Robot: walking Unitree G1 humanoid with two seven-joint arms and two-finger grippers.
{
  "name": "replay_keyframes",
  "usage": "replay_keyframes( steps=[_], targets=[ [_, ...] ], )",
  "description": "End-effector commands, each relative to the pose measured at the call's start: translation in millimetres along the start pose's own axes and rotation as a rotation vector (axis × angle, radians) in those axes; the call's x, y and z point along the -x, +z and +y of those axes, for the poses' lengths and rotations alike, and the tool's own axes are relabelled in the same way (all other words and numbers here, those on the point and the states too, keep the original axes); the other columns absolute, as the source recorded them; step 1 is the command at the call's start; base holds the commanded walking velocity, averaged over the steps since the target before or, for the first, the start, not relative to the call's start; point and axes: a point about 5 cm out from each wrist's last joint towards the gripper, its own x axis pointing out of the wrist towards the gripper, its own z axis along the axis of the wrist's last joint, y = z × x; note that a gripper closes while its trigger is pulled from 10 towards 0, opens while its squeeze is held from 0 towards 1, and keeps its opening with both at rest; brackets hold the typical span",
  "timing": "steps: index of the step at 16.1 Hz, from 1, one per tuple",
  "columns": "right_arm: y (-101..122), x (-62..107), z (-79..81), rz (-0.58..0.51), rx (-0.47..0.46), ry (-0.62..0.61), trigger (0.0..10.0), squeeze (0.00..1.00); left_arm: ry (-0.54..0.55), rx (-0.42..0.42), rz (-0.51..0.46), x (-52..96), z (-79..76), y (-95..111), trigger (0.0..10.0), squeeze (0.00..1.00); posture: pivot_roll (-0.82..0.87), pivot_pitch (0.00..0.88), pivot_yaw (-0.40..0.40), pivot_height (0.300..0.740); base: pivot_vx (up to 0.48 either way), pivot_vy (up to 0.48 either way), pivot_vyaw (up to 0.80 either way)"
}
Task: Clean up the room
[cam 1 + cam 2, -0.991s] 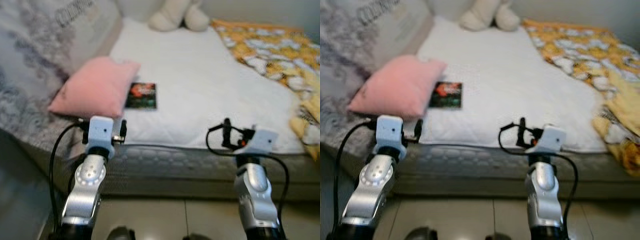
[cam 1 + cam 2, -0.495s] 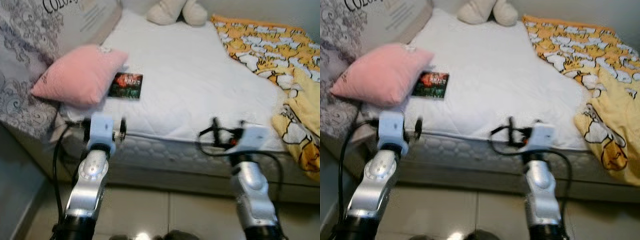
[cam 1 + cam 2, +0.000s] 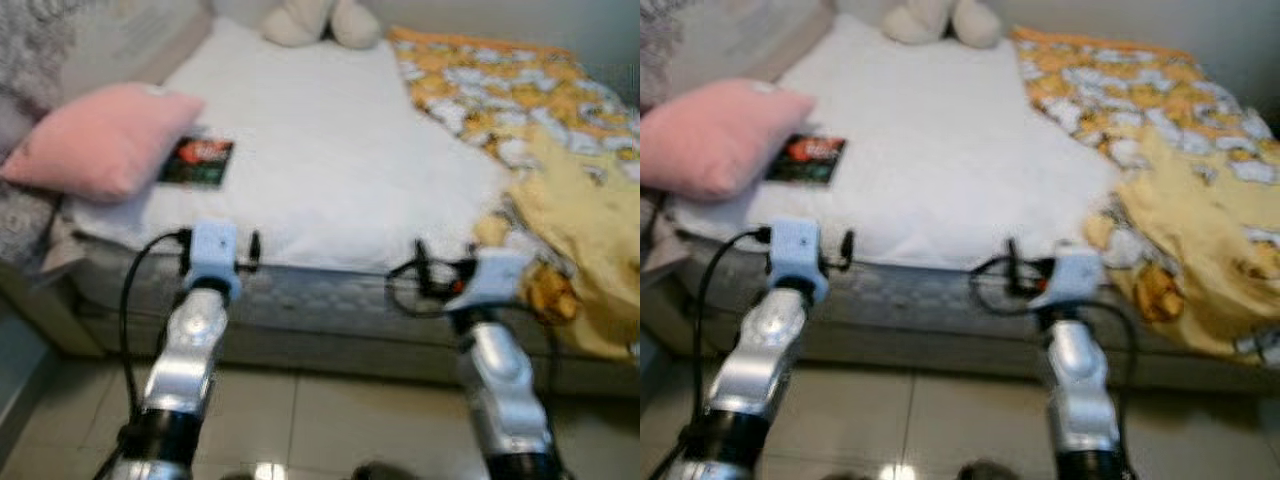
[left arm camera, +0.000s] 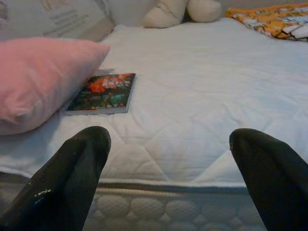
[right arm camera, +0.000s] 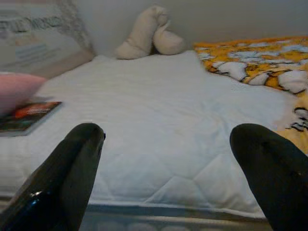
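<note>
Book (image 4: 102, 93) beside pink pillow (image 4: 41, 77)

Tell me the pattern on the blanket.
Orange-yellow blanket with white cartoon figures, clearest in the right eye view.

Bed (image 3: 330, 170) w/ white quilted mattress, seen from long side. Pink pillow (image 3: 95, 140) at robot's left edge, touching a dark book (image 3: 196, 162) lying flat beside it. Cream plush toy (image 3: 312, 20) at far side. Yellow patterned blanket (image 3: 530, 150) along right side, bunched & hanging over near corner. Both silver arms raised before bed edge, over tiled floor (image 3: 330, 420).
</note>
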Motion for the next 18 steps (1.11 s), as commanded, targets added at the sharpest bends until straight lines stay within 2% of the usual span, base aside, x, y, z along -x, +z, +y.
replay_keyframes(
  steps=[1,5,13,18],
  targets=[
    [4.3,-1.8,-7.1,-0.006,0.007,-0.014,10.0,0.00,-0.018,0.009,-0.001,-1.9,-4.1,0.5,10.0,0.00,-0.03,0.000,-0.008,0.710,0.000,-0.442,0.00],
    [2.9,-0.9,-7.0,0.001,0.016,-0.002,10.0,0.00,-0.028,-0.012,-0.009,-8.3,-5.7,3.9,10.0,0.00,-0.03,0.000,-0.005,0.710,0.000,-0.423,0.00],
    [-0.4,2.1,-4.7,0.013,0.020,0.020,10.0,0.00,-0.042,-0.023,-0.007,-8.7,-8.7,2.4,10.0,0.00,-0.02,0.000,-0.006,0.710,0.247,-0.409,0.00],
    [5.3,10.3,-13.8,-0.041,0.038,-0.015,10.0,0.00,-0.006,-0.007,-0.032,0.9,7.1,-1.8,10.0,0.00,-0.03,0.000,-0.001,0.710,0.274,-0.390,0.00]
  ],
)
